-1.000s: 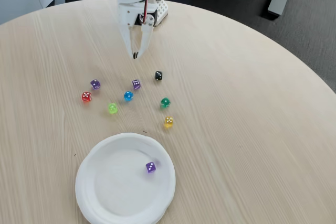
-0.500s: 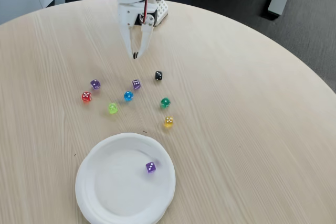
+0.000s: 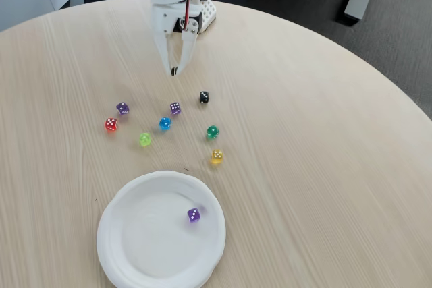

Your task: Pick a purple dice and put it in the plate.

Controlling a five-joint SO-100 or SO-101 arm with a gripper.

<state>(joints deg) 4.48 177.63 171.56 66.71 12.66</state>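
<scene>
From the fixed view I see three small translucent purple dice with white pips. One purple die (image 3: 194, 216) lies inside the white plate (image 3: 128, 261), right of its centre, at the near edge of the desk (image 3: 324, 166). Two more sit farther back on the bare desk: one (image 3: 175, 108) just beside the blue die (image 3: 165, 123), another (image 3: 122, 108) just beyond the red die (image 3: 111, 124). My tool (image 3: 173, 70) hangs at the far side, tips pinched narrow, holding nothing.
</scene>
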